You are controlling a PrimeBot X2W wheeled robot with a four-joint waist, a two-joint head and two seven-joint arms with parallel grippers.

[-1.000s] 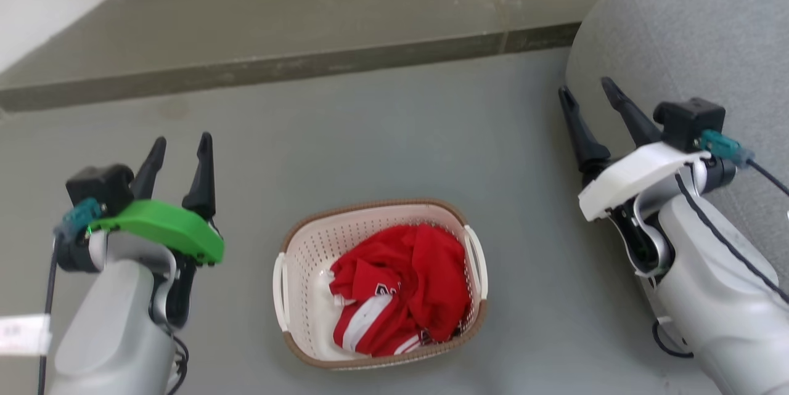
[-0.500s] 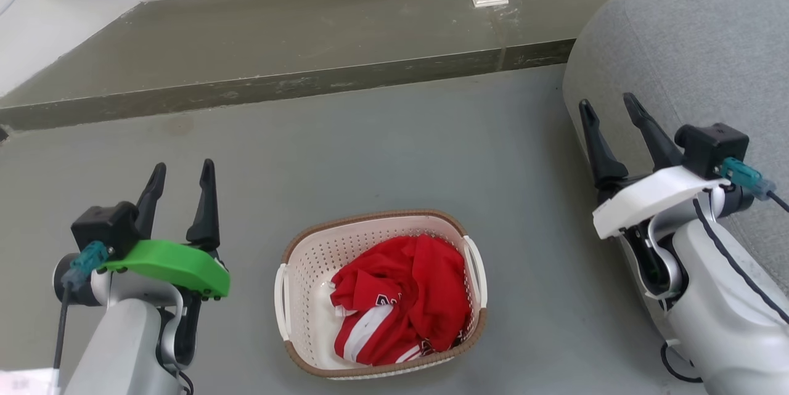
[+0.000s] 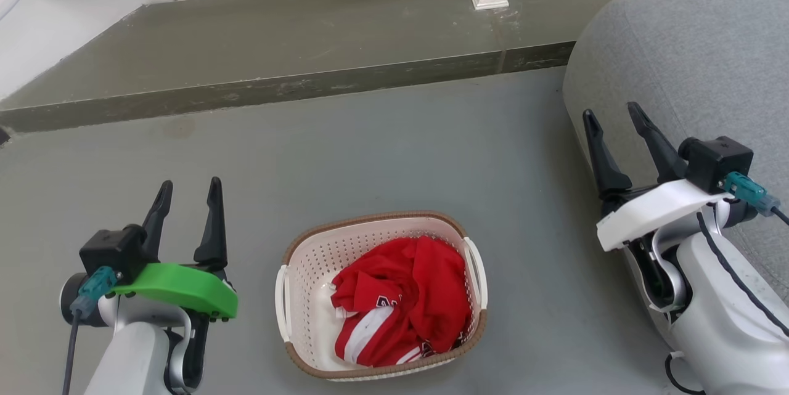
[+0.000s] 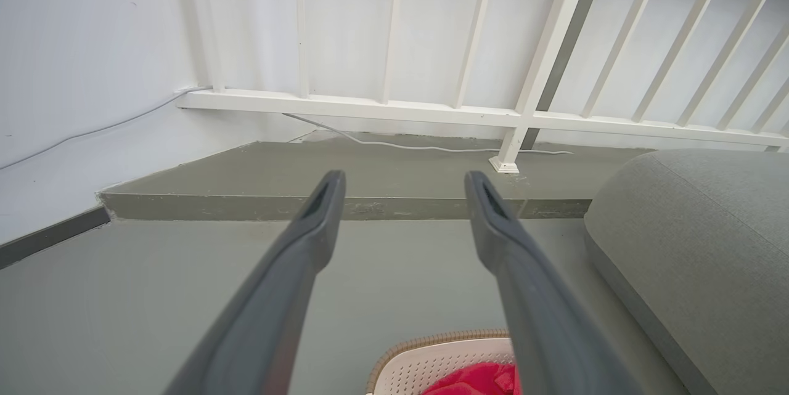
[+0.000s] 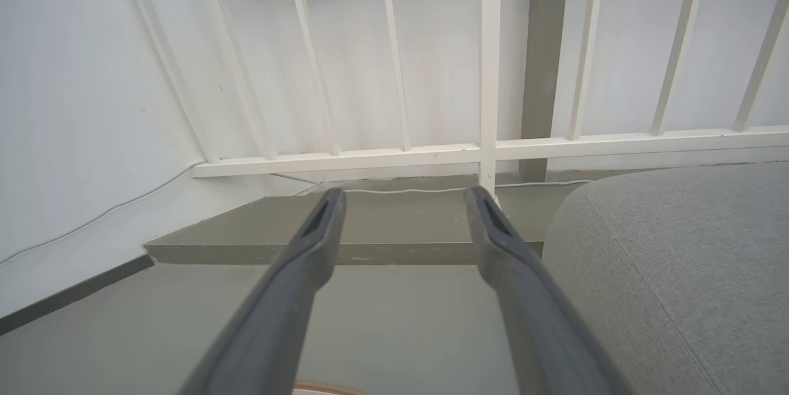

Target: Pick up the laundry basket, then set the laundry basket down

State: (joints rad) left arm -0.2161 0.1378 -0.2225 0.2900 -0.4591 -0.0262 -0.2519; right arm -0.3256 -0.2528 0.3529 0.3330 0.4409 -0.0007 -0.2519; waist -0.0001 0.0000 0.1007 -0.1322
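Left gripper (image 3: 190, 183) spread wide, empty, fingers pointing up view, left of laundry basket (image 3: 311, 259), no contact. Right gripper (image 3: 609, 109) also spread, empty, well apart on right, in front of grey cushion (image 3: 690, 37). Basket upright on floor (image 3: 382, 148), red garment (image 3: 400, 296) inside. Over last second my head camera moves and whole view shifts. Both grippers drop lower in frame than scene does, finger gaps same, basket on same floor patch. I read it two ways: arms settling toward handles (image 3: 280, 299), or drawn clear after set-down.
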